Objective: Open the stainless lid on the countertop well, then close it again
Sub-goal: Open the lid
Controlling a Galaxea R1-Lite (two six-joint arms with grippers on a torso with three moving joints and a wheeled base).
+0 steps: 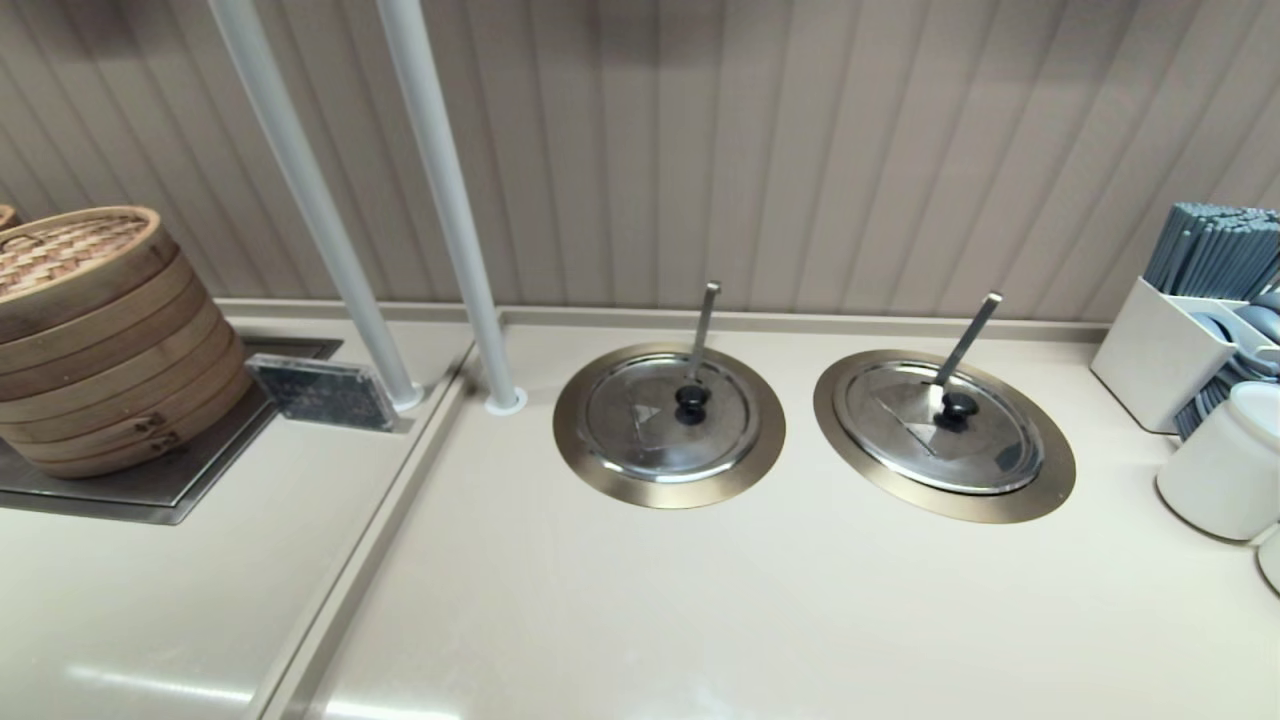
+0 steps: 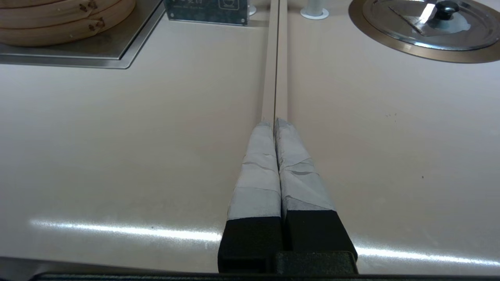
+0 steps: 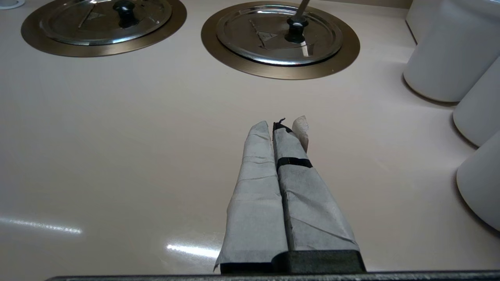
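No word, number or brand can be read anywhere. The small dark placard point(image 2: 206, 11) beside the bamboo steamer stack point(image 2: 58, 19) carries pale characters and what may be a bowl icon, but only their lower edge shows in the left wrist view, and in the head view its face point(image 1: 322, 392) is a speckled blur. The stainless lid point(image 3: 279, 34) bears a faint triangular mark with some tiny print inside it, too small to make out, as does the twin lid point(image 3: 105, 15)

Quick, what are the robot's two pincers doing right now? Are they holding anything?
Left pincer: closed, holding nothing, above the countertop.
Right pincer: closed, holding nothing, short of the stainless lid.
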